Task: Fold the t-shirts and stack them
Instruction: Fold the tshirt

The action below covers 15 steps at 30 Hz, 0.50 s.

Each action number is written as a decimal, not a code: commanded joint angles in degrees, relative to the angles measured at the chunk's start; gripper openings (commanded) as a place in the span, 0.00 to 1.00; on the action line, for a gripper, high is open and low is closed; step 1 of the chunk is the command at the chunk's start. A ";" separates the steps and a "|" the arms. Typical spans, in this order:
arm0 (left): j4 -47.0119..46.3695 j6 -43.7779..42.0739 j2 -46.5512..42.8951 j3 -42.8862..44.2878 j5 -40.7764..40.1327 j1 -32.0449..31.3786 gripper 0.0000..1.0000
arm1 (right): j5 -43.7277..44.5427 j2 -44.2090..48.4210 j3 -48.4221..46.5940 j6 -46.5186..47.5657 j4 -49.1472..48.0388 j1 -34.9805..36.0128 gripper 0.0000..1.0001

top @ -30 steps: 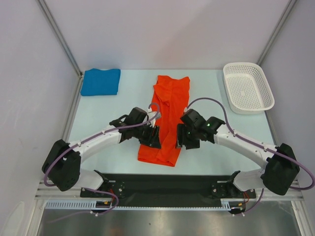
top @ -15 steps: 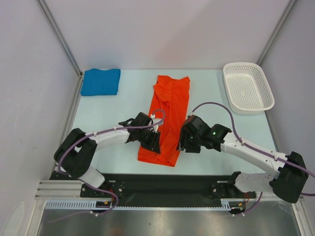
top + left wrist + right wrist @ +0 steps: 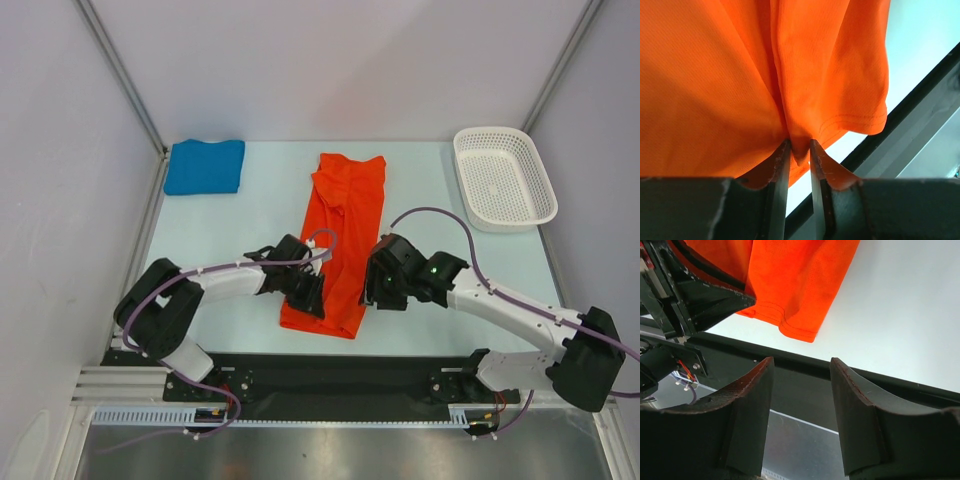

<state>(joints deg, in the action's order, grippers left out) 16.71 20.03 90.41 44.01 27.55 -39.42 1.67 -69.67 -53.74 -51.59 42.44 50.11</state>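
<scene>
From above, the orange-red t-shirt (image 3: 345, 215) lies lengthwise at centre, the blue t-shirt (image 3: 204, 166) far left; at the left wrist, the left gripper (image 3: 799, 147) pinches the orange hem, limp and light, probably best held at corners; at the right wrist, the right gripper (image 3: 802, 365) gapes empty.

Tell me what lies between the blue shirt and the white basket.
In the top view, the orange shirt lies between blue shirt and basket, bare table either side.
</scene>
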 commanded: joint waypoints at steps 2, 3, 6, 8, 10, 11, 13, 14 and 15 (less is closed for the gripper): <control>-2.38 1.67 -3.13 -1.99 2.51 -0.92 0.25 | -0.53 -1.17 -0.41 1.14 -1.48 -0.36 0.54; -2.30 1.94 -4.01 -2.26 2.59 -1.01 0.22 | -0.62 -1.43 -0.32 1.23 -1.57 -0.27 0.54; -1.86 2.90 -6.29 -2.70 2.95 -1.01 0.15 | -0.79 -1.70 -0.06 1.23 -1.83 -0.27 0.54; -1.77 3.61 -9.28 -2.96 2.69 -1.01 0.09 | -0.88 -1.70 0.12 1.32 -2.00 -0.27 0.53; -1.15 4.22 -11.12 -3.40 2.25 -1.01 0.06 | -0.79 -1.79 0.56 1.23 -2.09 -0.27 0.53; -1.33 4.92 -11.48 -3.84 2.68 -1.01 0.06 | -0.79 -1.79 0.74 1.32 -2.27 -0.27 0.53; -2.03 5.72 -11.92 -4.89 3.21 -1.01 0.06 | -0.97 -1.87 1.44 0.97 -2.53 -0.27 0.53; -2.38 6.33 -11.75 -5.33 3.56 -1.01 0.05 | -1.06 -1.87 1.70 0.88 -2.97 -0.27 0.53; -3.08 6.42 -11.58 -6.21 3.74 -1.10 0.05 | -1.06 -1.96 1.88 0.79 -3.15 -0.27 0.53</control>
<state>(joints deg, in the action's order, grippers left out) 15.42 24.53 79.59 40.10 29.26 -40.01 0.78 -71.44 -52.69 -50.78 40.99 50.00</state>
